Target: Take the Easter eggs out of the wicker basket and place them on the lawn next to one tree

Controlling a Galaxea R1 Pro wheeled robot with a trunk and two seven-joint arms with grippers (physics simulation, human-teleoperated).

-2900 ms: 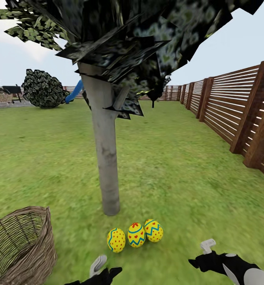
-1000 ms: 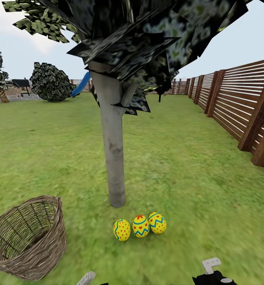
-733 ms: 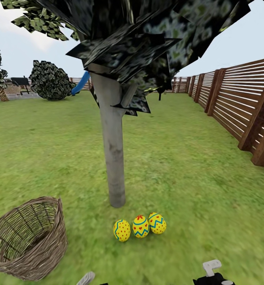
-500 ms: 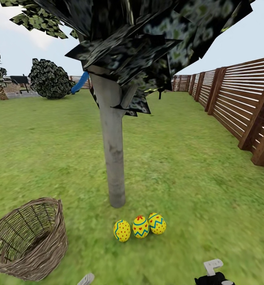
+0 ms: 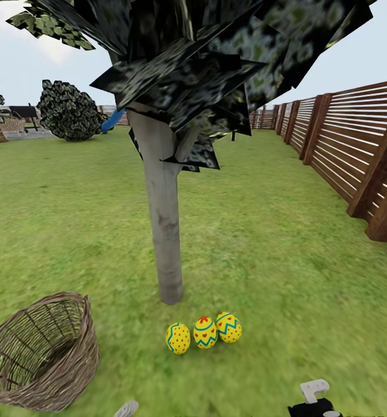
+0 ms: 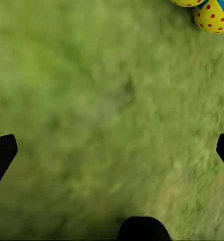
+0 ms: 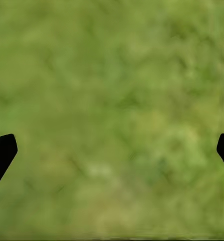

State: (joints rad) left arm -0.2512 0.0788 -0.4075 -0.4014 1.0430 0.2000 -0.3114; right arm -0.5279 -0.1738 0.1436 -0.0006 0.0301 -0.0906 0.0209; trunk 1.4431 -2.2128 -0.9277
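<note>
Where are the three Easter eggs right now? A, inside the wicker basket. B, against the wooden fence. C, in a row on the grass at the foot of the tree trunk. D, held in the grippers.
C: the three Easter eggs lie side by side on the lawn just in front of the tree trunk, apart from the wicker basket.

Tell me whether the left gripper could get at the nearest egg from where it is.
Probably yes. The left gripper is open over bare grass, and the dotted egg lies just ahead with nothing between them. The tree trunk stands behind the eggs, the basket off to the side.
</note>
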